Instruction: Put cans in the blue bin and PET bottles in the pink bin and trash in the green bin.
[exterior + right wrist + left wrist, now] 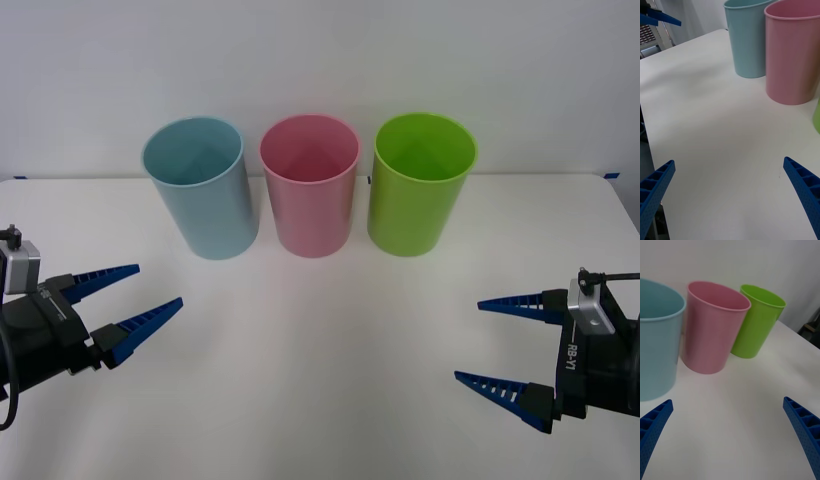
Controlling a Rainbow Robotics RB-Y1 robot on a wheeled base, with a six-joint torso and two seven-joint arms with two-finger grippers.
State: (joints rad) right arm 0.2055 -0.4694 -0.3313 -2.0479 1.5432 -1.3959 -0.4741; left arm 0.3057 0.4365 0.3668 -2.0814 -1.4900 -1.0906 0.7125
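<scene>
The bins' insides are showing only part-way in the front view, their floors hidden. The left gripper (150, 290) and right gripper (485, 340) are hovering spread wide over the white table (320, 360), holding and touching nothing. The blue bin (200, 190), pink bin (310, 190) and green bin (418, 190) are standing upright in a row at the table's far side, smooth and plain.

I'm working in a plain lab setup: bare white table (320, 350), blank white wall (320, 60) rising right behind the pink bin (309, 185).
</scene>
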